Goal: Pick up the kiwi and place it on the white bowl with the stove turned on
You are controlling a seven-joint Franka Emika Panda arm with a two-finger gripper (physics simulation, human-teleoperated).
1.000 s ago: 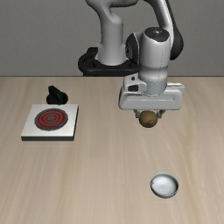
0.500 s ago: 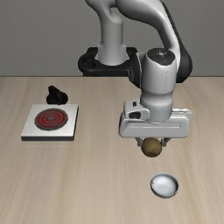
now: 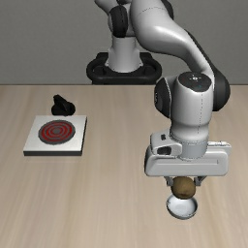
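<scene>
- The white-and-grey two-finger gripper point(image 3: 182, 182) is clasping the small brown round kiwi point(image 3: 182, 189) between its fingers.
- The kiwi is hanging right over the small white round bowl point(image 3: 181, 207) on the light wooden table point(image 3: 97, 194); I cannot tell whether they are touching.
- The flat white stove plate point(image 3: 55, 135) is glowing red at its coil, well apart toward the exterior view's left, with a black knob point(image 3: 63, 103) sitting near it.

There are one kiwi point(image 3: 182, 187), one white bowl point(image 3: 181, 206), one stove point(image 3: 56, 135), one black knob point(image 3: 63, 103) and one arm point(image 3: 190, 105).
</scene>
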